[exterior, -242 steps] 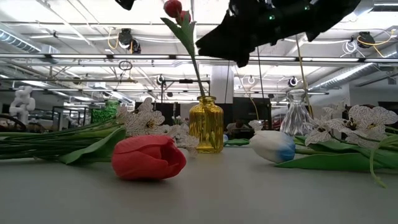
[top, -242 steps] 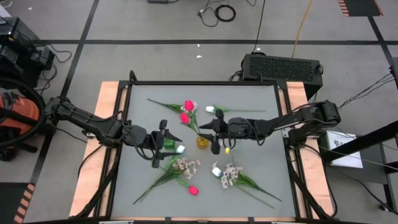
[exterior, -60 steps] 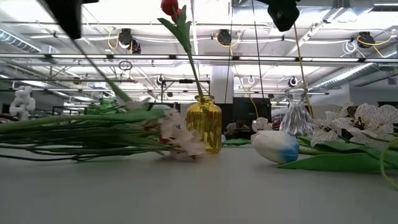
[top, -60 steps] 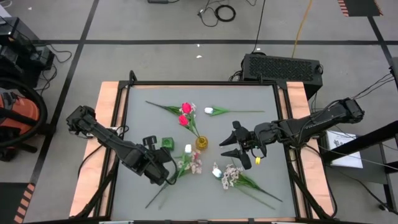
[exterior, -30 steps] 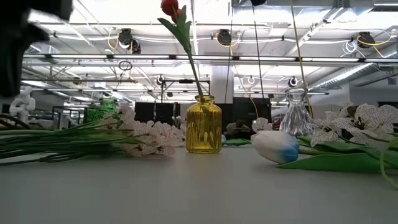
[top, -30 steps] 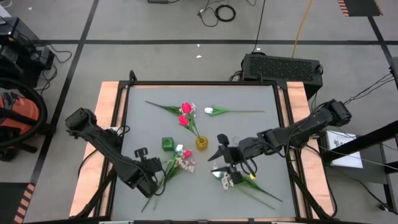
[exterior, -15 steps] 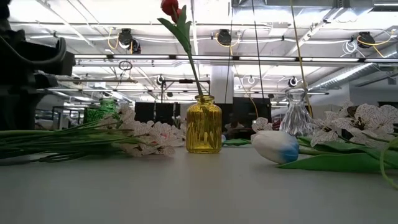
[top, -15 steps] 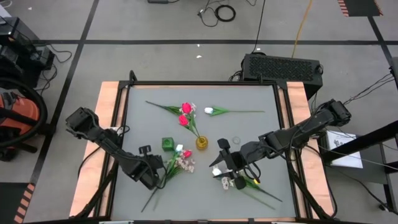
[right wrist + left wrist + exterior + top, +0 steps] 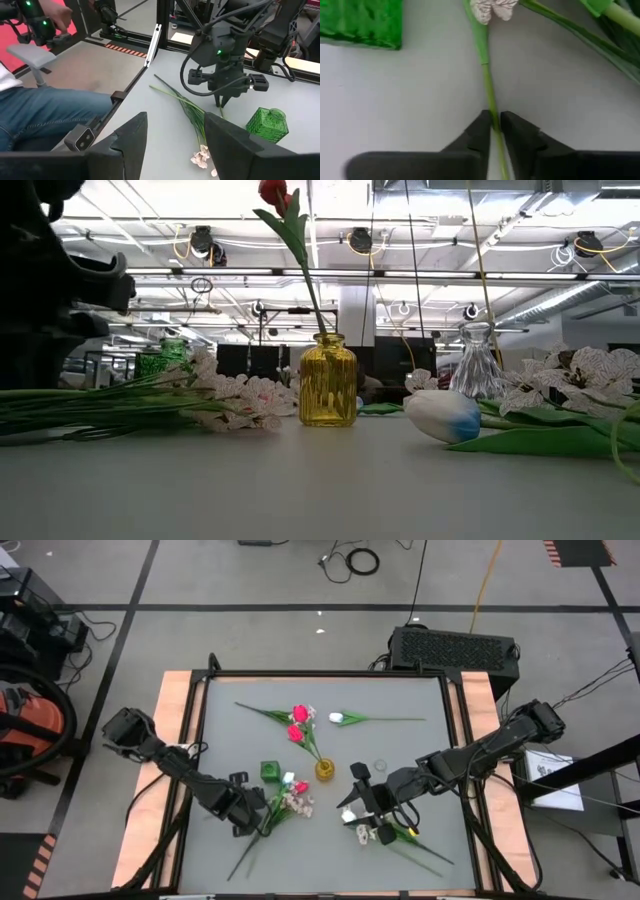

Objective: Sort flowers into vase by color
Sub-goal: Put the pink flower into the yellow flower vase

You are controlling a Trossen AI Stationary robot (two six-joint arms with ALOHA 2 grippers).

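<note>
A yellow vase (image 9: 324, 769) holds pink-red tulips (image 9: 297, 730). A green vase (image 9: 270, 771) and a clear vase (image 9: 379, 767) stand beside it. A bundle of flowers with pale blossoms (image 9: 295, 802) lies on the table near the green vase. My left gripper (image 9: 253, 819) is down on the bundle's stems, shut on one thin stem (image 9: 487, 75) that leads to a pale blossom (image 9: 493, 7). My right gripper (image 9: 358, 808) stands open over another pale spray (image 9: 366, 833) and a white tulip (image 9: 347, 816), with nothing between its fingers (image 9: 131, 135). My left gripper pinches the thin green stem (image 9: 493, 119) between its two fingertips, well below the blossom. The fingers come from above, pointing down, one on each side of the stem. The stem lies flat on the table.
A white tulip (image 9: 338, 718) with a long stem lies at the far side of the table. The raised black frame (image 9: 203, 730) runs around the table. In the right wrist view a person in jeans (image 9: 40, 110) sits beyond the table's left edge.
My left gripper has gone down to the stems. My right gripper has gone a little toward the near edge, over the pale spray. The red tulip that lay near the front of the table is gone from there, and the bundle has shifted.
</note>
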